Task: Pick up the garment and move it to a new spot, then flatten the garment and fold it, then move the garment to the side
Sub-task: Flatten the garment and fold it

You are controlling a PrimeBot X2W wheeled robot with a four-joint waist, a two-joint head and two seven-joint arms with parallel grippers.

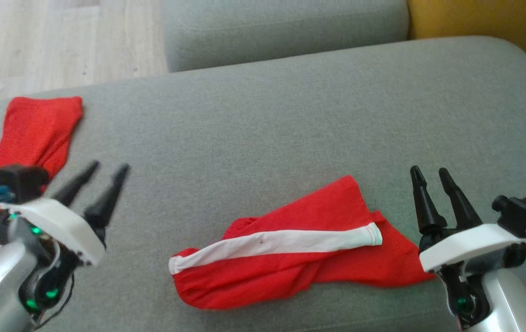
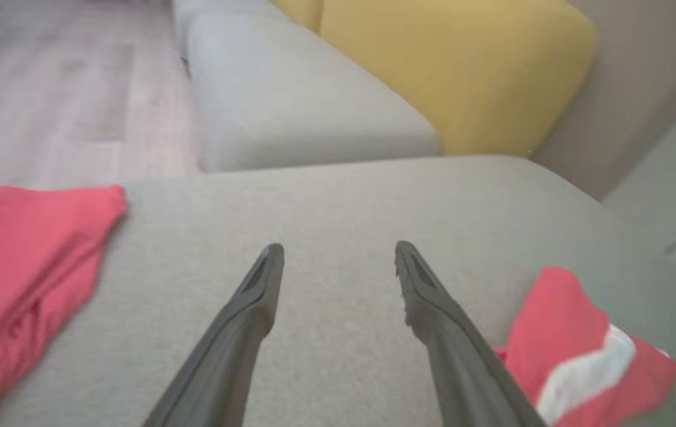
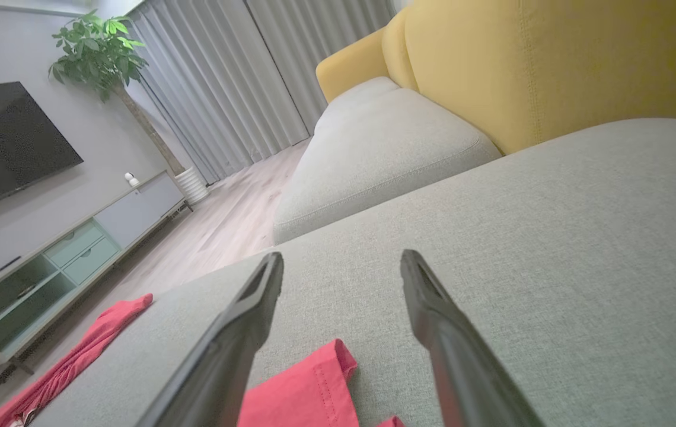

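A broad grey fabric sofa seat (image 1: 263, 115) stretches ahead, with pale wooden floor (image 1: 37, 37) and a mustard-yellow back cushion (image 1: 475, 18) beyond it. The left gripper (image 1: 110, 166) hovers over the seat, its two dark fingers spread wide and empty. A plain red cloth (image 1: 37, 129) lies just to its left, running under its wrist. The right gripper (image 1: 429, 171) is also spread wide and empty. A crumpled red garment with a white band (image 1: 290, 258) lies between the two grippers, nearer the right one.
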